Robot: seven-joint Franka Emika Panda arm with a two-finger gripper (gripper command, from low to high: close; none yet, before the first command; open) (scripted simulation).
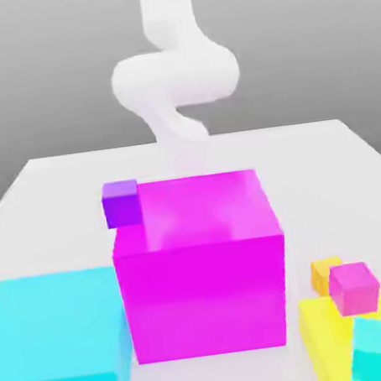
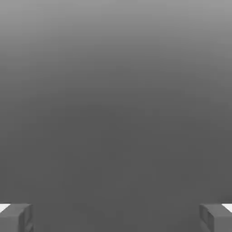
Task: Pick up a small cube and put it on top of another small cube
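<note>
The gripper [image 2: 116, 217] has its jaws spread wide with nothing between them. The small orange-yellow cube [image 1: 325, 273] sits on the table [image 1: 49, 183] near the front on the exterior view's right, behind the small magenta cube [image 1: 354, 287], beside the large yellow block [image 1: 322, 329] and right of the big magenta block [image 1: 199, 265]

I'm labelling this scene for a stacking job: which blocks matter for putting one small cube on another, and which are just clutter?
Job:
- small orange-yellow cube
- small magenta cube
- gripper, open

Lying about:
- large magenta block
- large cyan block
- purple cube
- large yellow block
- small cyan cube
</note>
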